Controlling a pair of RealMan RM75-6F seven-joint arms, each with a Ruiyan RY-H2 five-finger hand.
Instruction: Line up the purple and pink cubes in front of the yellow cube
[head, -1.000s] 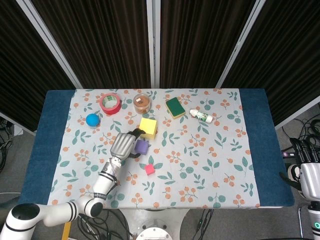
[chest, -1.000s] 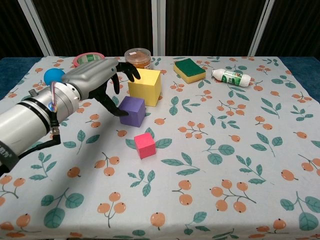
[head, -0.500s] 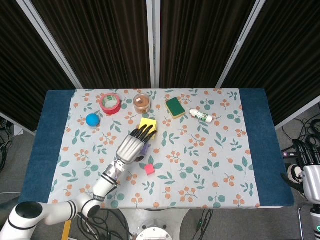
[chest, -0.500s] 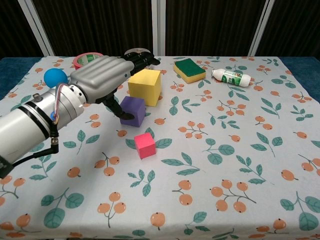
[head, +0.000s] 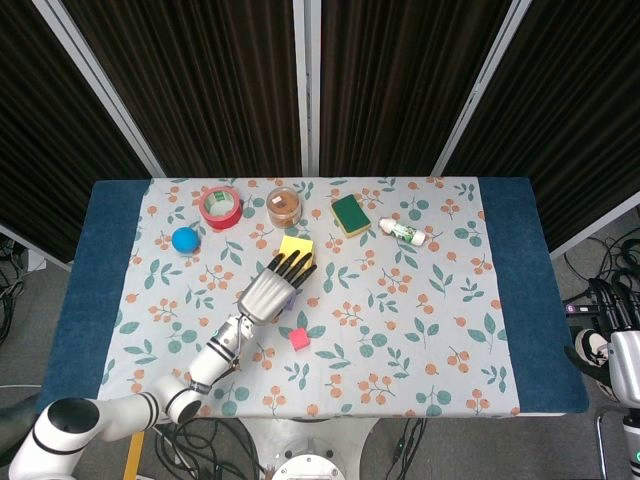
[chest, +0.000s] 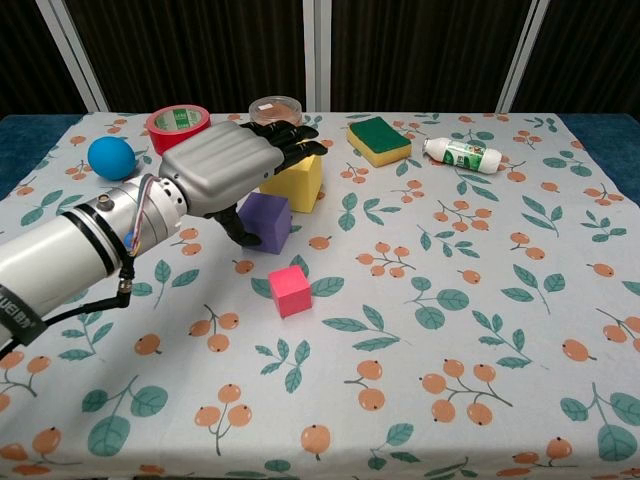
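The yellow cube (chest: 300, 186) (head: 296, 246) stands at mid-table, partly covered by my left hand (chest: 232, 176) (head: 268, 290). That hand hovers flat with its fingers (chest: 292, 142) stretched out over the cube and holds nothing. Its thumb hangs down by the left face of the purple cube (chest: 268, 222), which sits on the cloth just in front of the yellow one. In the head view only a sliver of the purple cube (head: 291, 298) shows. The pink cube (chest: 289, 291) (head: 298, 339) lies alone, nearer still. My right hand (head: 622, 352) hangs off the table's right end, fingers apart and empty.
Along the far side stand a red tape roll (chest: 178, 122), a blue ball (chest: 110, 157), a brown-lidded jar (chest: 275, 108), a green-and-yellow sponge (chest: 379, 139) and a lying white bottle (chest: 462, 153). The flowered tablecloth (chest: 450, 330) stretches to the right and front.
My left hand has lifted and slid forward, its fingers uncurling from beside the purple cube to lie stretched above the yellow cube. The cubes have not moved.
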